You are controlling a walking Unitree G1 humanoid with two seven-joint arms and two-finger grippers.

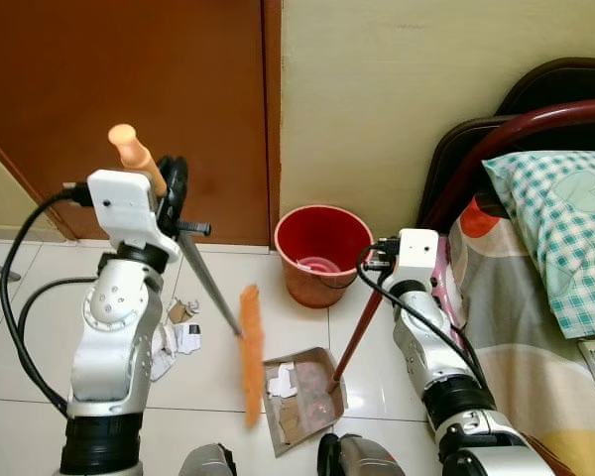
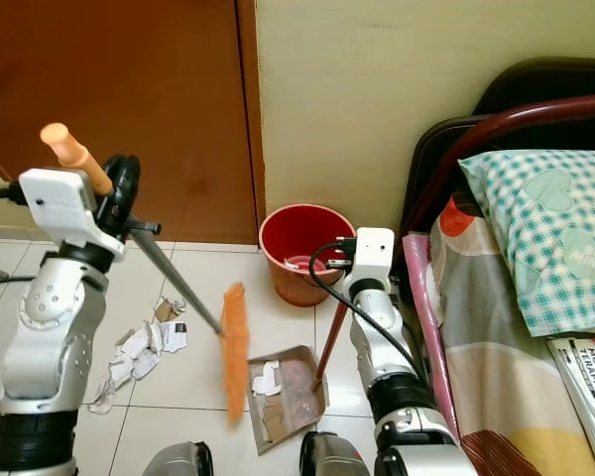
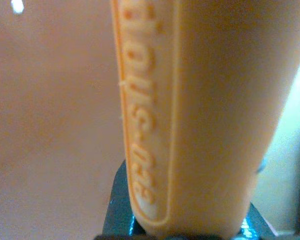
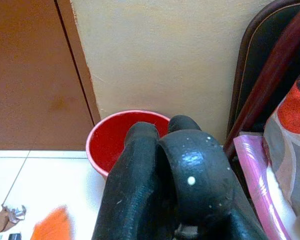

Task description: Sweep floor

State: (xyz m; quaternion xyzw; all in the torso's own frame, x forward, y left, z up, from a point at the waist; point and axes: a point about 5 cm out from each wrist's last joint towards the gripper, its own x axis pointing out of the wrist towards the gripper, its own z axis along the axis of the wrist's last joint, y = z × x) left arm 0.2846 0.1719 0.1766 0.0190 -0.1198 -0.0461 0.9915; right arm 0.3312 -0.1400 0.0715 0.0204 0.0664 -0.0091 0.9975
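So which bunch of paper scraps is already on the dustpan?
The white torn paper scraps beside the orange broom head lie on the brown dustpan. The crumpled scraps by the left arm sit on floor tile.

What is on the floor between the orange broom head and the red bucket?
Bare white tile between broom head and bucket, seen from the head views.

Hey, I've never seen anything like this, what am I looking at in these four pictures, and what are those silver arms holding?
A humanoid robot sweeping a tiled floor. The two wide pictures come from its head camera, looking down. The left pincer grips an orange broom; the close-up of orange plastic is that wrist's camera. The right pincer holds a dustpan by its dark red handle; its wrist camera looks along black fingers toward a red bucket. Paper scraps lie on the floor, some in the dustpan. A bed stands on the right.
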